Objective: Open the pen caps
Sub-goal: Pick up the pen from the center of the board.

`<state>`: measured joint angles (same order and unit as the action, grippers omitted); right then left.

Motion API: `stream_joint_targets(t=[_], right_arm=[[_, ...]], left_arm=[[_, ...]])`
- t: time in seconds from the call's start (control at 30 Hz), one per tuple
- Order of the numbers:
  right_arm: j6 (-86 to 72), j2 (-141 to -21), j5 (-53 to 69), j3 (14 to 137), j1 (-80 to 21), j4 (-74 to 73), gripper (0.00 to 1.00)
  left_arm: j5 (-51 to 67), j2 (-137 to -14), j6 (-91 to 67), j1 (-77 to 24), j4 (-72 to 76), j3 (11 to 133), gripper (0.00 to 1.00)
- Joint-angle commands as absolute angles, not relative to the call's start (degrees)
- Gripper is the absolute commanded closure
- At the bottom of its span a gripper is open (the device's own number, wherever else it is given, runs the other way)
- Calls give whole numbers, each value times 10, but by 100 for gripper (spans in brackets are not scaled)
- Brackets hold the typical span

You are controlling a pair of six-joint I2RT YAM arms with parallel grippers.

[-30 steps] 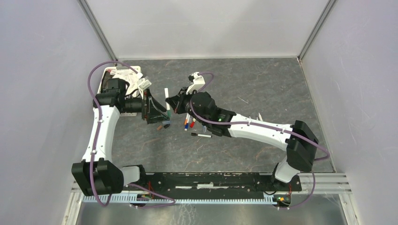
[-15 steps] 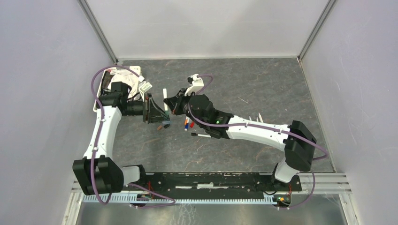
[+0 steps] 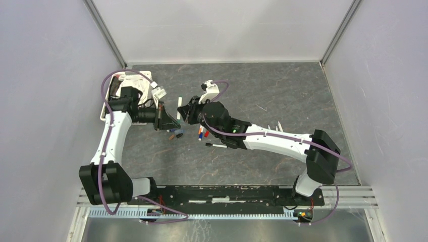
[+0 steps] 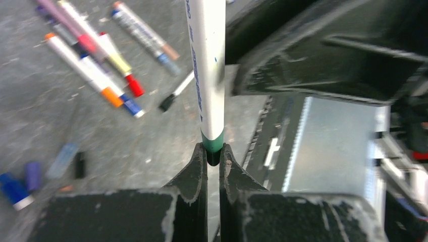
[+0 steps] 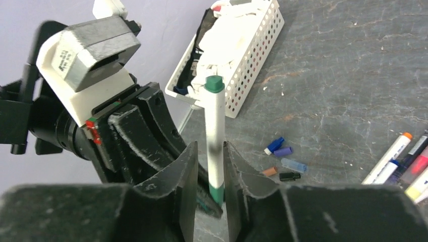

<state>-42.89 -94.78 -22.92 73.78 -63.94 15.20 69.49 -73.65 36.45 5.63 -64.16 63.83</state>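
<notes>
Shifted slightly since a second ago, the left end effector (image 4: 213, 150) pinches the green cap (image 4: 212, 141) and the right end effector (image 5: 210, 154) is opening around the barrel (image 5: 214, 116) just beside it, above the surface (image 5: 328, 75), so only the left grip is firm.

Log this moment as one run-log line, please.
left gripper: shut on green cap | right gripper: opening around pen barrel | loose caps: on table

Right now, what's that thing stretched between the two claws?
A white pen, which shows in both wrist views. The right gripper is opening around its barrel, and the left gripper pinches the green cap at its end.
</notes>
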Motion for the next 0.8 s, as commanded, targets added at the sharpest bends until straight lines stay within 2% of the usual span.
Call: stream_joint_targets(t=[0.0, 0.43, 0.67, 0.77], right_arm=[[-416, -919, -189, 751, -612, 116, 68], [-352, -890, 42, 752, -514, 8, 47], [-309, -960, 175, 856, -464, -87, 33], [-292, -1000, 218, 915, -457, -134, 31]], left_arm=[[544, -714, 366, 54, -570, 653, 98], [395, -707, 483, 50, -553, 641, 98], [338, -670, 589, 35, -553, 616, 98], [318, -647, 640, 23, -565, 606, 98]])
